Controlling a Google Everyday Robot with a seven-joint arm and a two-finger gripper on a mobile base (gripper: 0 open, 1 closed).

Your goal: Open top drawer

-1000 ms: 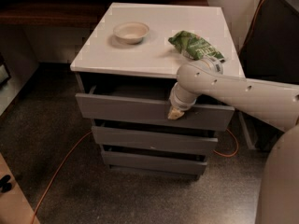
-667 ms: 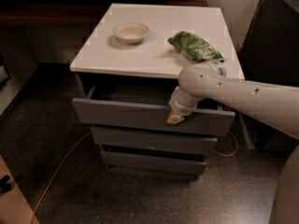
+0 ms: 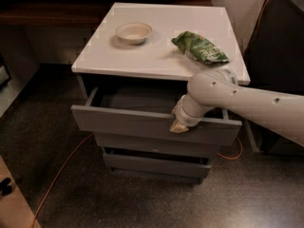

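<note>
The top drawer [image 3: 128, 122] is a wide grey handleless drawer under a white cabinet top [image 3: 156, 46]. It stands pulled out toward me, and its dark inside shows. My gripper [image 3: 180, 122] sits at the drawer front's upper edge, right of the middle, hooked over the panel. My white arm reaches in from the right. Two narrower grey drawer fronts [image 3: 152, 148] sit shut below it.
A pale bowl [image 3: 134, 32] and a green snack bag [image 3: 199, 46] lie on the cabinet top. An orange cable [image 3: 61, 170] runs across the dark floor at the left. A dark cabinet [image 3: 280, 56] stands to the right.
The top drawer has slid further out toward me, with my gripper moving along with its front edge.
</note>
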